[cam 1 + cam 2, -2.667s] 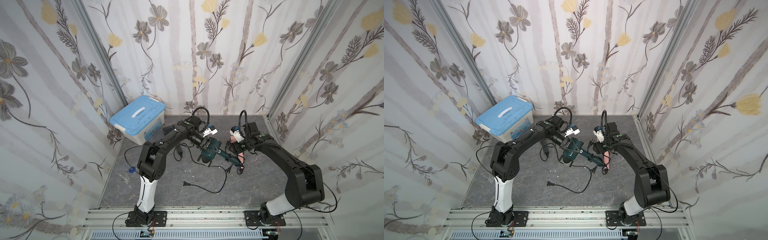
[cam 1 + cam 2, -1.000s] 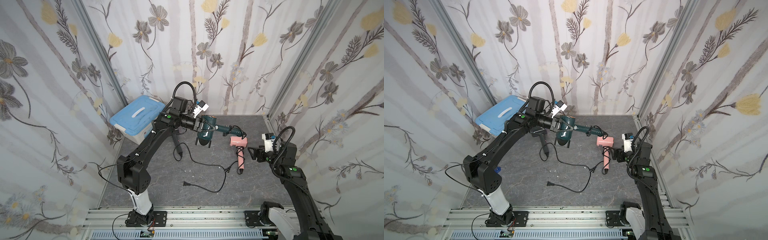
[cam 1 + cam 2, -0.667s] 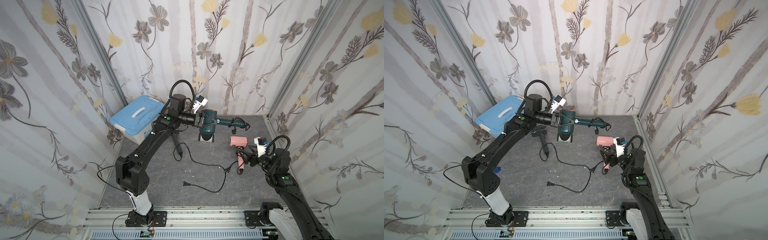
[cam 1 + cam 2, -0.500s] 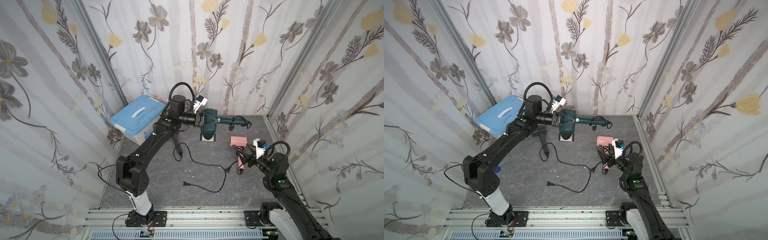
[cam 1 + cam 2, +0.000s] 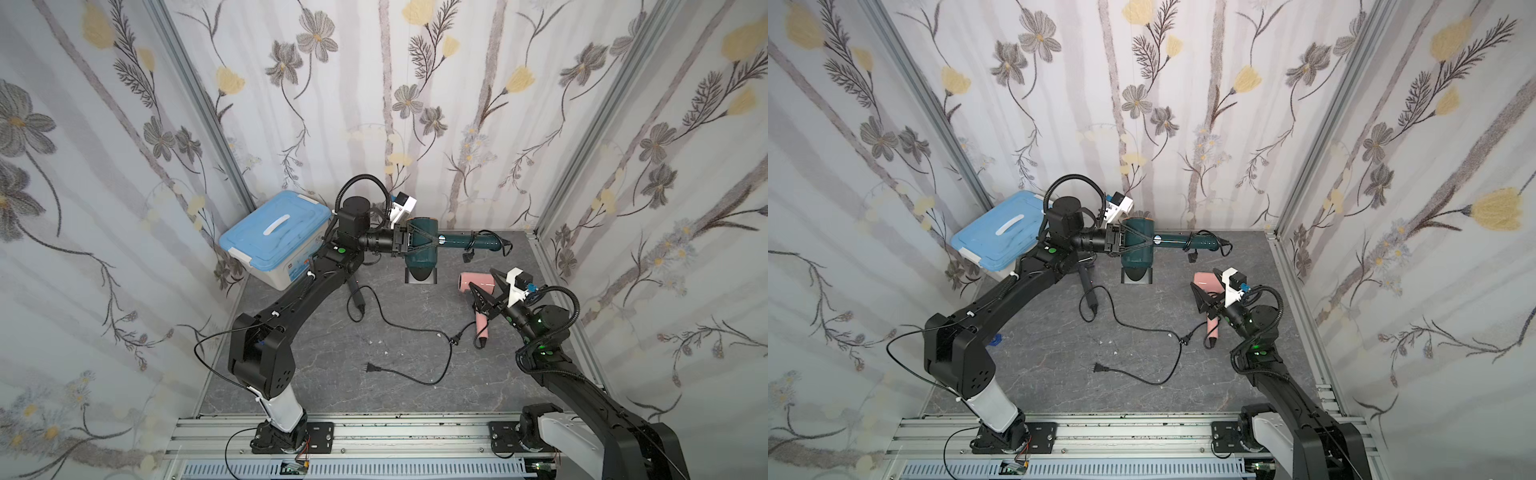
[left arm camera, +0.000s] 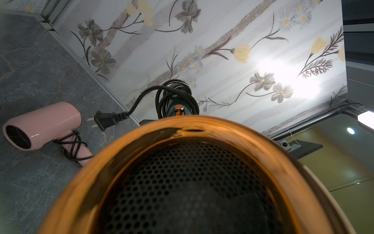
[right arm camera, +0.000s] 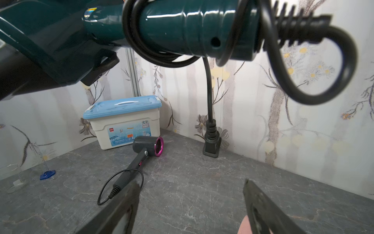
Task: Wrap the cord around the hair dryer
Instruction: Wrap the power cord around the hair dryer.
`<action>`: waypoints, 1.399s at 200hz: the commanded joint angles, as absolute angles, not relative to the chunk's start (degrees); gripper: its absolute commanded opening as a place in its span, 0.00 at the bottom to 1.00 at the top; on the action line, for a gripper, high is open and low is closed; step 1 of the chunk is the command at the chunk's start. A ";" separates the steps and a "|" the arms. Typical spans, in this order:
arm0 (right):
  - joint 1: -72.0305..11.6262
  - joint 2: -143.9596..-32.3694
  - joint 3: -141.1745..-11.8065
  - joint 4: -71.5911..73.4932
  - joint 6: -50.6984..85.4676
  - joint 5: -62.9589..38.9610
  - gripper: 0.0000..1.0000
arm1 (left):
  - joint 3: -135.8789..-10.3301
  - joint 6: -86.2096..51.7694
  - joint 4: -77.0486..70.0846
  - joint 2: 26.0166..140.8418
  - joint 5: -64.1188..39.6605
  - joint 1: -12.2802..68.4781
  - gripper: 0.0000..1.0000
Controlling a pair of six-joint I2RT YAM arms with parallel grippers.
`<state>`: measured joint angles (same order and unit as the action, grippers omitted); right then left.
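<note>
My left gripper (image 5: 434, 240) (image 5: 1152, 240) is shut on the barrel of the teal hair dryer (image 5: 420, 249) (image 5: 1136, 249), held in the air near the back wall, handle pointing right. The black cord (image 5: 492, 241) (image 5: 1202, 241) (image 6: 174, 95) (image 7: 141, 40) is looped round that handle. Its plug (image 5: 467, 257) (image 6: 105, 120) (image 7: 211, 141) hangs free. The dryer's copper rear ring (image 6: 182, 129) hides the left jaws in the left wrist view. My right gripper (image 5: 484, 286) (image 5: 1207, 286) (image 7: 190, 202) stands open and empty, lower right of the handle.
A pink hair dryer (image 5: 473, 282) (image 5: 1204, 279) (image 6: 42, 123) lies under my right gripper, cord crossed on its handle. A dark grey dryer (image 7: 147, 145) lies by the blue-lidded box (image 5: 274, 237) (image 5: 1000, 230) (image 7: 123, 119); its long cord (image 5: 415, 328) trails across the floor.
The left arm has lifted the teal dryer higher and back, and now holds it still. The right gripper has let go, drawn right, then swung left over the pink dryer.
</note>
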<state>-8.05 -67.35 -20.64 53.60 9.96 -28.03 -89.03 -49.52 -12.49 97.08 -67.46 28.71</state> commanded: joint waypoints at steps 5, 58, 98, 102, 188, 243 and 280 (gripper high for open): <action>-10.40 -70.61 -23.42 61.19 11.06 -22.38 0.82 | -88.36 -50.80 -18.19 95.74 -67.16 29.00 0.00; -14.27 -77.21 -27.27 66.20 14.59 -15.09 0.74 | -86.31 -53.54 -22.13 95.01 -66.27 30.03 0.00; -16.45 -82.74 -30.76 67.40 16.78 -13.31 0.55 | -85.26 -55.64 -25.18 94.76 -66.25 30.41 0.00; -16.67 -83.25 -31.07 67.57 16.86 -13.14 0.54 | -85.17 -55.92 -25.53 94.82 -66.27 30.37 0.00; -23.40 -78.45 -30.20 52.21 14.11 -9.79 0.00 | -83.68 -52.53 -24.97 97.25 -57.10 28.35 0.00; -28.89 -68.73 -30.48 27.77 10.97 -7.23 0.00 | -84.90 -47.76 -21.69 101.83 -54.57 27.11 0.00; -28.87 -62.83 -35.69 8.08 6.48 -7.24 0.00 | -89.32 -21.99 8.51 99.17 -49.52 27.59 0.00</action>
